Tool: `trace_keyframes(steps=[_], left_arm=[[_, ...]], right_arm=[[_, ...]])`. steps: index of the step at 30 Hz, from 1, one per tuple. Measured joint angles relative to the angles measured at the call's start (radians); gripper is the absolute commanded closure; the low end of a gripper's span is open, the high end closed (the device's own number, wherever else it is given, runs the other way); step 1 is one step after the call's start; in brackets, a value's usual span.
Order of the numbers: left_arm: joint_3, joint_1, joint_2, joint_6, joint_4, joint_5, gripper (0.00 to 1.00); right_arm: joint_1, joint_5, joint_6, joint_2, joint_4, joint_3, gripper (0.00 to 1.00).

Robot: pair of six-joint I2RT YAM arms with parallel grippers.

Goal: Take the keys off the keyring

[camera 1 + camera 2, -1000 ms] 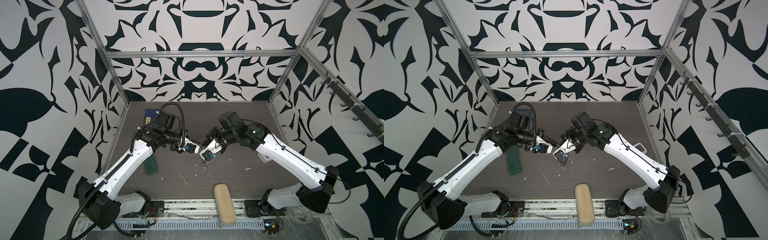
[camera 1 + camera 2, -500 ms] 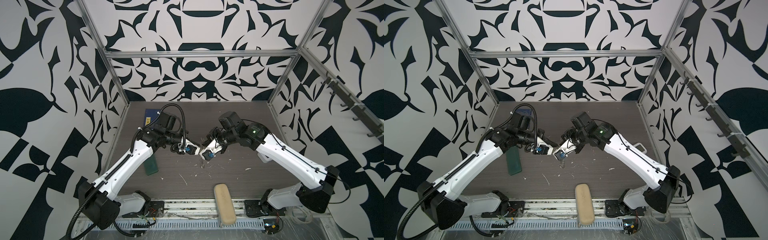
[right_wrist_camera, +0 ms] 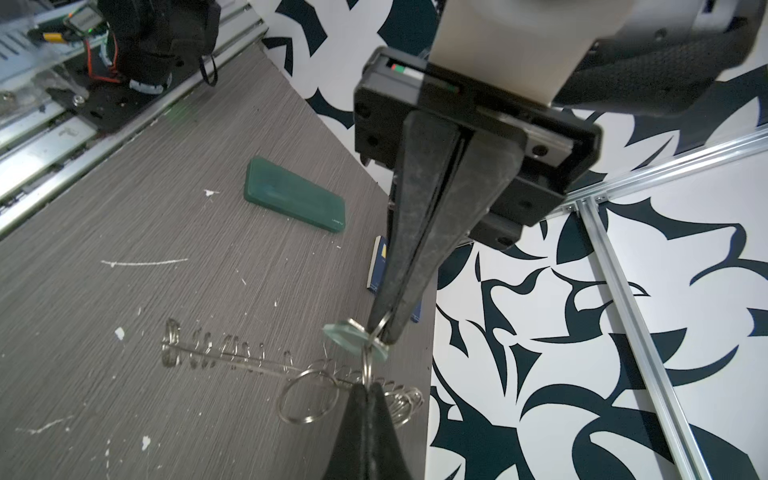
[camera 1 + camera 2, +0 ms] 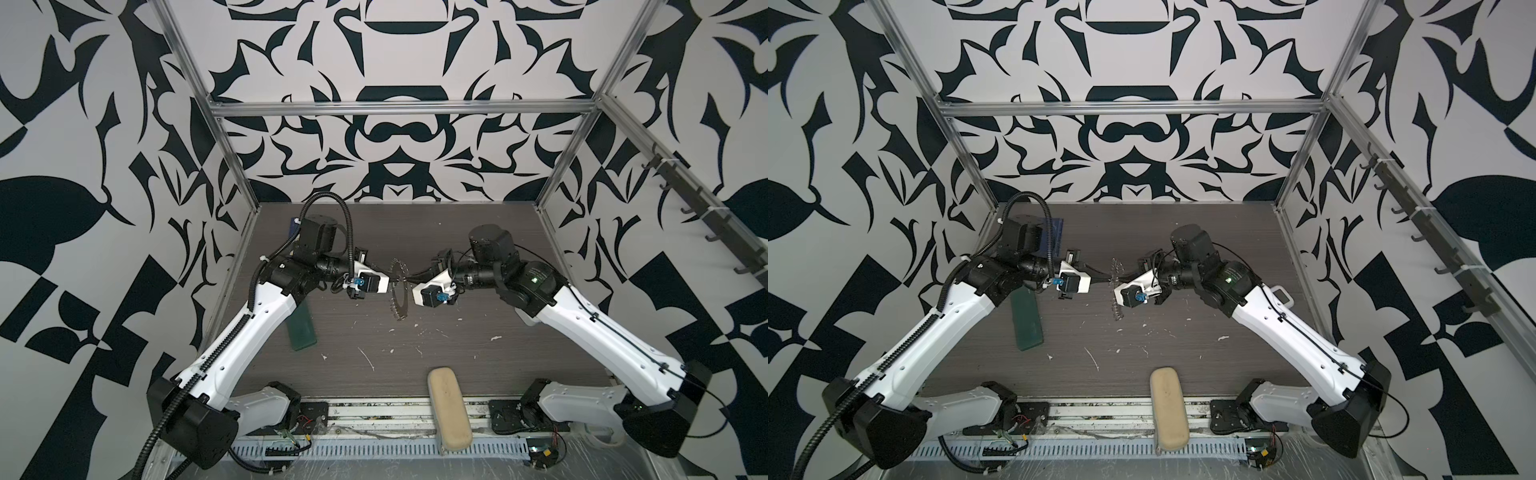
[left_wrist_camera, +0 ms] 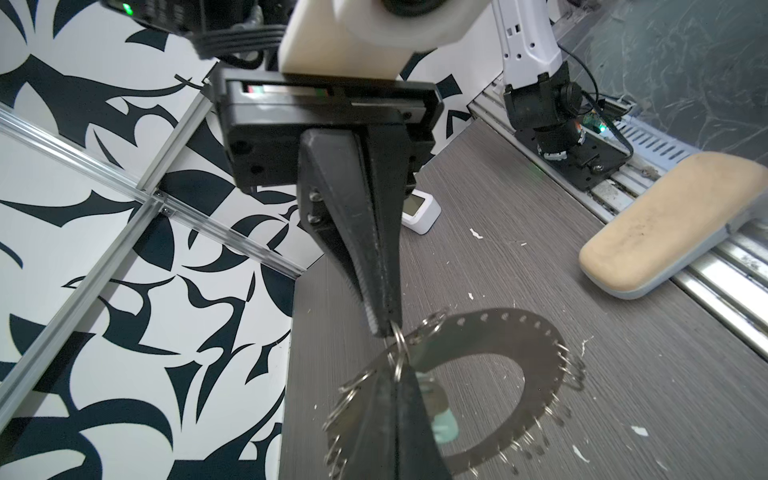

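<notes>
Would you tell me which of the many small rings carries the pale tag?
The ring pinched by the left gripper: the tag hangs on it alone; the other rings along the hoop carry nothing.

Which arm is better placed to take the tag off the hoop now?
Left, probably. The tag sits right at the left pincer, shut on its small ring, so it can draw that away. The right pincer, shut on the same ring by the hoop, can hold steady.
</notes>
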Motion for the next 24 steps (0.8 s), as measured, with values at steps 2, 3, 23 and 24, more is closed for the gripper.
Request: trace_keyframes(steps=[2,3,23,24], left_arm=[[0.012,0.003,0.003,-0.015,-0.002,0.011,1.0],[0.018,0.004,0.005,-0.025,-0.002,0.016,1.0],[0.045,0.013,0.023,-0.107,0.039,0.04,1.0],[0.045,0.013,0.023,-0.107,0.039,0.04,1.0]], right_arm=[[-0.002,-0.009,0.035,-0.015,0.042,-0.023,1.0],[-0.004,-0.013,0.049,-0.021,0.057,-0.032,1.0],[-0.006,0.004,0.162,-0.055,0.138,-0.11,0.77],[-0.006,0.006,0.167,-0.056,0.138,-0.11,0.76]])
